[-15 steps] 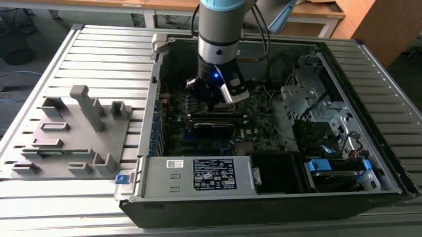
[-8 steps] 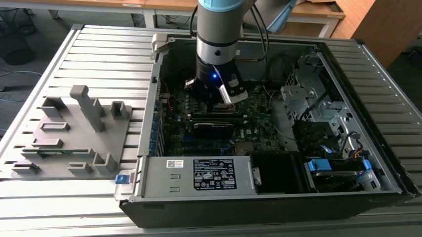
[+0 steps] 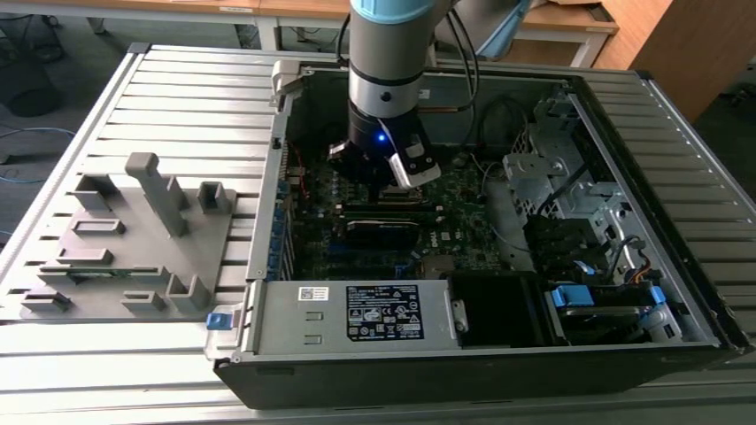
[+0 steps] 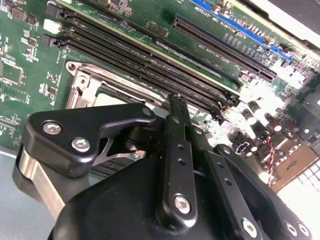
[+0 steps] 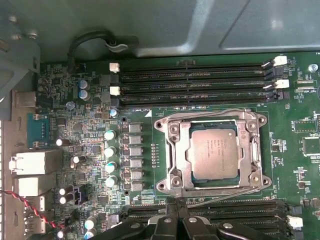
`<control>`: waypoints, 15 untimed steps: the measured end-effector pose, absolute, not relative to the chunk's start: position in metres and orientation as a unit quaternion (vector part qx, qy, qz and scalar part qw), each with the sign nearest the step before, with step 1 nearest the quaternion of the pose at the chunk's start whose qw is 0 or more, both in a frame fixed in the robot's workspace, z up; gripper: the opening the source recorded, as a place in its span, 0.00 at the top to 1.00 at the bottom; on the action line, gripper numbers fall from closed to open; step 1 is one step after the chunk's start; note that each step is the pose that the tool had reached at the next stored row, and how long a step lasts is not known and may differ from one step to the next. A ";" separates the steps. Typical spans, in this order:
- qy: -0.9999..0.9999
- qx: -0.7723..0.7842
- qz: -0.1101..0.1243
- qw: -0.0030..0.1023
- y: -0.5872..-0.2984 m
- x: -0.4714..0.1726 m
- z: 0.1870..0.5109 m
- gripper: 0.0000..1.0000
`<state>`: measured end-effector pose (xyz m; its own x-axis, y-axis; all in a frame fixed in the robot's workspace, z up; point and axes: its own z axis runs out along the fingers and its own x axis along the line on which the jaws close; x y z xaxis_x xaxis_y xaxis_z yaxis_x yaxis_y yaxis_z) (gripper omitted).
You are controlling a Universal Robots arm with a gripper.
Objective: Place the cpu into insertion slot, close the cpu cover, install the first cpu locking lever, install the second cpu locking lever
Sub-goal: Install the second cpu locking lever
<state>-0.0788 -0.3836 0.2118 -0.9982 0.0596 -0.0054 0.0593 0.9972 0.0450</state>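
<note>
The cpu, a silvery-grey square chip, lies flat in the insertion slot on the green board. The cpu cover, a thin metal frame, lies down around it, and the chip shows through its window. Thin metal lever rods run along the frame's edges. My gripper is shut with nothing between its fingers. Its tips stand at the frame's edge beside a bank of long black slots; I cannot tell if they touch the lever. From behind, the gripper stands over the socket's metal rim. In the exterior view the gripper reaches down into the computer case.
Long black memory slots flank the socket on two sides. Upright capacitors and connector blocks stand nearby. The case walls ring the board. A grey fixture lies at the exterior view's left, and a labelled metal box sits at the case front.
</note>
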 end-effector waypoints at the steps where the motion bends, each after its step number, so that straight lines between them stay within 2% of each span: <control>1: 0.999 0.030 0.022 0.003 -0.384 -0.079 0.212 0.89; 15: 0.999 0.017 0.032 0.003 -0.385 -0.079 0.208 0.89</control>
<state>-0.0791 -0.3852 0.2075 -0.9994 0.0348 -0.0050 0.0344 0.9974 0.0641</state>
